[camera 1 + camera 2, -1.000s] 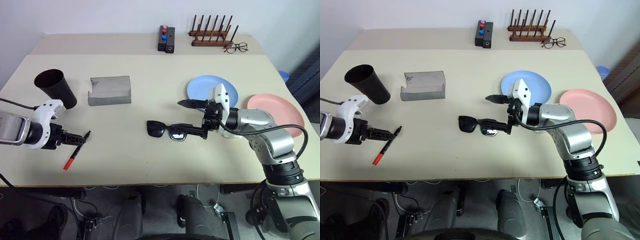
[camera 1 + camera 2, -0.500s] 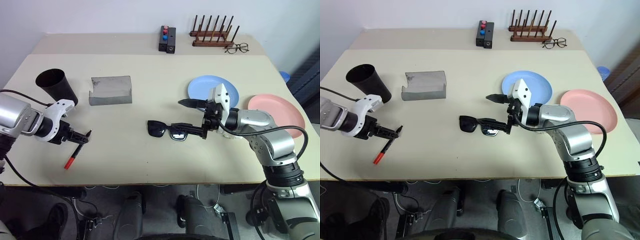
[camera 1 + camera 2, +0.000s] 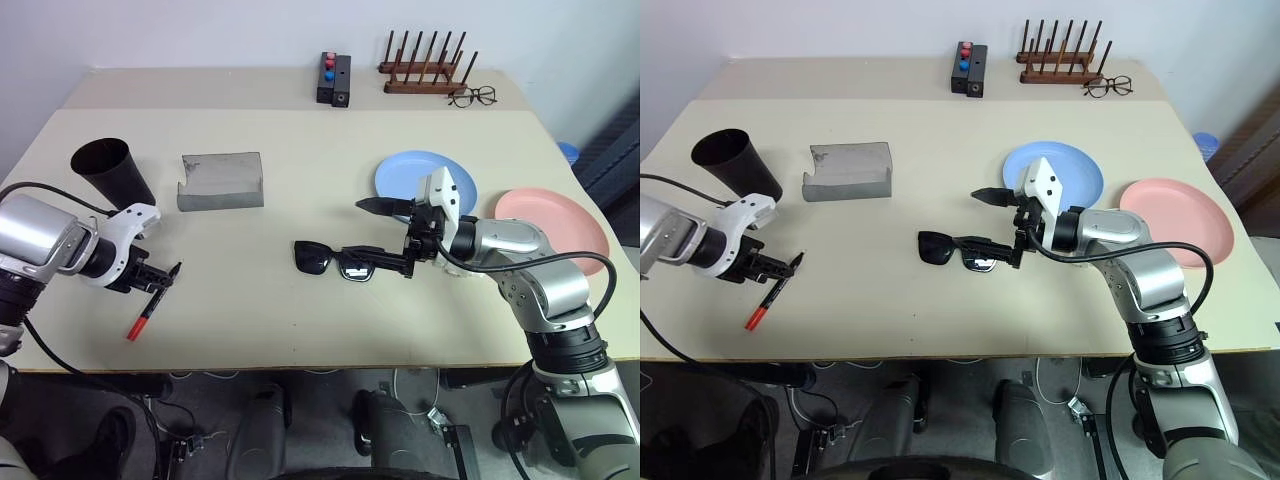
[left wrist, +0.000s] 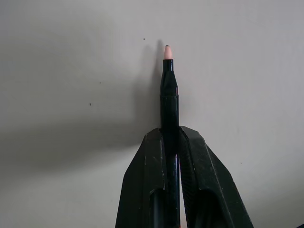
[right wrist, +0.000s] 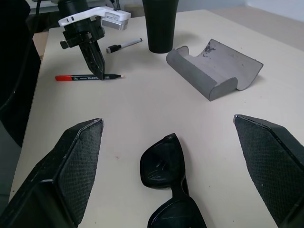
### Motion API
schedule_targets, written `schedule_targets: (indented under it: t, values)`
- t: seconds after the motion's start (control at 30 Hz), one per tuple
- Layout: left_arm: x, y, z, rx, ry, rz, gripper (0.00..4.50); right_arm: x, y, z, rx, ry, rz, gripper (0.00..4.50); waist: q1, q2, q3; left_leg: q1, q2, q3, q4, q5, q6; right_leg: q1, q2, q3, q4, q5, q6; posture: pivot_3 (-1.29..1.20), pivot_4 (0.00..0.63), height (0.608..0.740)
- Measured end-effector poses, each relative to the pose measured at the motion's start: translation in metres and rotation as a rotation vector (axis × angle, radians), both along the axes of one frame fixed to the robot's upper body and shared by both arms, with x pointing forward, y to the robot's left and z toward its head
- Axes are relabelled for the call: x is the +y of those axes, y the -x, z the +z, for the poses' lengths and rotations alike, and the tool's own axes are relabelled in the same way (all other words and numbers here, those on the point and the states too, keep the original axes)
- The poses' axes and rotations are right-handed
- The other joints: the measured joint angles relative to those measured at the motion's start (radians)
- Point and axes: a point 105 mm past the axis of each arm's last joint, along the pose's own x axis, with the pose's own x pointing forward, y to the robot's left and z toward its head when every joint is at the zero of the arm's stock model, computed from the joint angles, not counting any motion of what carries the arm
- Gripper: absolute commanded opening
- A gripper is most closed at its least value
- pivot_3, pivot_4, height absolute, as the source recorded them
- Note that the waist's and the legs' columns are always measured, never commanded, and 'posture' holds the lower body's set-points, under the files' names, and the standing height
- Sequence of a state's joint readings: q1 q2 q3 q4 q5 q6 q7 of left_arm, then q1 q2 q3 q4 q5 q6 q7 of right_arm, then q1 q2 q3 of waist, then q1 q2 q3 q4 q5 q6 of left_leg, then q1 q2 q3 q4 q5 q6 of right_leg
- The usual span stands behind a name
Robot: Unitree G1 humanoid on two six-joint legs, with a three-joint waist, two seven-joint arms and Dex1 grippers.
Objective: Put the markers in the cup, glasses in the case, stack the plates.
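My left gripper point(image 4: 172, 142) pinches the slim red-and-black marker point(image 3: 146, 307) near its tip. The tall matte-black cup point(image 3: 112, 174) stands just beyond it. My right gripper point(image 5: 168, 137), spread wide, sits farther off.

I've got the sunglasses point(image 5: 166, 183) lying between my wide-apart fingers point(image 5: 78, 161), and the other gripper point(image 5: 97, 71) pinching the red marker point(image 5: 88, 77) on the tabletop point(image 5: 142, 114).
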State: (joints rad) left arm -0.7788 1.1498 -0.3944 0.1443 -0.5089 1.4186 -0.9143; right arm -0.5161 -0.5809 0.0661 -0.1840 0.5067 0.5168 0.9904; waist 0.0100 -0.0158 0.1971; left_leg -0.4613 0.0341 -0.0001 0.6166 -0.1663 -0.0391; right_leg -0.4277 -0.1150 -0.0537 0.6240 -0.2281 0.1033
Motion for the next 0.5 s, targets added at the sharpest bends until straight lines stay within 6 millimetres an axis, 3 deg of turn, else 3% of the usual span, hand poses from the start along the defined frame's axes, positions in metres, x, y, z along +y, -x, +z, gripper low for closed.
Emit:
schedule_targets:
  t: [0.1,0.23,0.4,0.5]
  values:
    - [-0.004,-0.001,0.004,-0.017,0.016,-0.022,0.06,0.000,0.001,0.000,0.002,-0.001,0.005,4.50,0.001,0.000,0.000,0.000,0.000,0.000,0.000,0.000,0.000,0.000,0.000,0.000,0.001,0.000,0.000,0.00,0.150,0.740]
    - [-0.011,-0.008,0.027,-0.132,0.047,-0.069,0.06,0.001,0.001,0.001,0.003,-0.005,0.013,4.50,0.000,0.000,0.000,0.000,0.000,-0.001,0.001,0.000,0.000,0.000,0.000,0.000,0.001,0.000,0.000,0.00,0.150,0.740]
    - [-0.020,-0.030,0.077,-0.454,0.103,-0.143,0.06,0.001,0.000,0.005,0.003,-0.022,0.021,4.50,0.000,0.000,0.000,0.000,0.000,-0.001,0.001,0.000,0.000,0.000,0.000,0.000,0.002,0.000,0.000,0.00,0.150,0.740]
    - [-0.030,-0.048,0.104,-0.701,0.149,-0.175,0.06,0.002,-0.002,0.020,-0.001,-0.102,0.040,4.50,0.002,0.000,0.000,0.000,0.000,-0.001,0.003,0.000,0.000,0.000,0.000,0.000,0.004,0.001,0.003,0.00,0.150,0.740]
